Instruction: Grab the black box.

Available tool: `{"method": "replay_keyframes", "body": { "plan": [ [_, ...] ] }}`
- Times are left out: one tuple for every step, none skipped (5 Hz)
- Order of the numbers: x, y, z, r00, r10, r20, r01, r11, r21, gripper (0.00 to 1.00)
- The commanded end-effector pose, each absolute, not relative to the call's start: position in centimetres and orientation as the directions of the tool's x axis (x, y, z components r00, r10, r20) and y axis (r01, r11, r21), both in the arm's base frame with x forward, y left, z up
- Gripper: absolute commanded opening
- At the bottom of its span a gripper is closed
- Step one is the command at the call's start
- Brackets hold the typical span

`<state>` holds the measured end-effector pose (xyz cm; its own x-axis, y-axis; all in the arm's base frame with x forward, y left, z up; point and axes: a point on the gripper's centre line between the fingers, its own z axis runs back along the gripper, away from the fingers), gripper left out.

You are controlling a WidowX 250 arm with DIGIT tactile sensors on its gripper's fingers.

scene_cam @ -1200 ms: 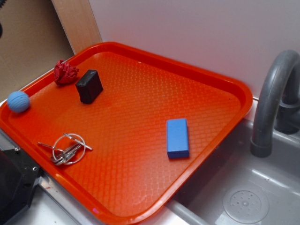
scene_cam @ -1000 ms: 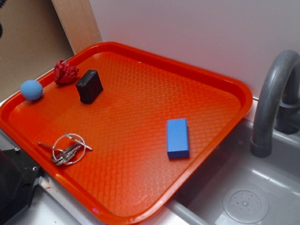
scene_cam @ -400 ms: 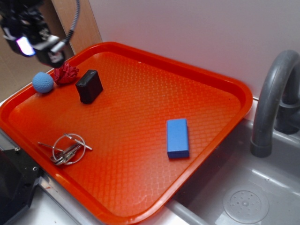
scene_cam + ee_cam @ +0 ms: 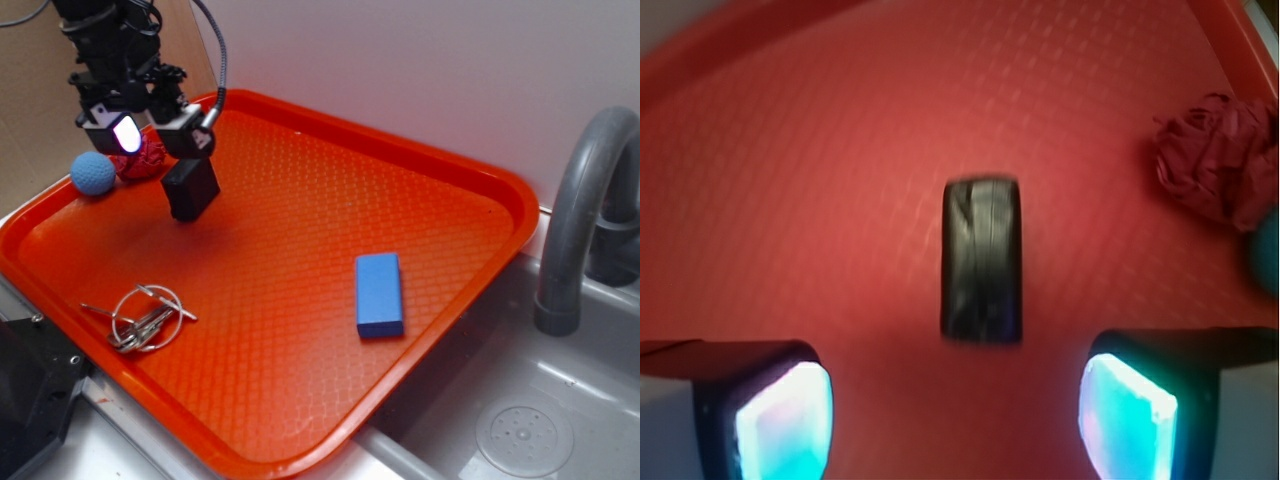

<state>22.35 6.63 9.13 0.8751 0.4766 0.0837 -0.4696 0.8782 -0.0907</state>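
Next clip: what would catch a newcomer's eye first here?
The big orange tray beside the sink dominates. At its far left corner the gripper, open with glowing pads, hangs just above the black box; in the wrist view the box sits centred between them. A blue block lies alone toward the right.

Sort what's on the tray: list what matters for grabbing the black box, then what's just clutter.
Matters:
black box
gripper, open above it

Clutter:
blue block
blue ball
red crumpled thing
key ring
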Motion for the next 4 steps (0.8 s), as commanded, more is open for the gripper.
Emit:
{"method": "replay_keyframes", "body": {
  "plan": [
    [23.6, 7.4, 5.9, 0.886, 0.454, 0.093, -0.453, 0.891, -0.04, 1.0],
    [23.6, 7.3, 4.2, 0.898, 0.422, 0.125, -0.424, 0.905, -0.006, 1.0],
    [22.1, 7.6, 5.6, 0.902, 0.42, 0.101, -0.42, 0.907, -0.023, 0.0],
    [20.0, 7.5, 7.6, 0.897, 0.427, 0.117, -0.426, 0.904, -0.038, 0.0]
  ]
}}
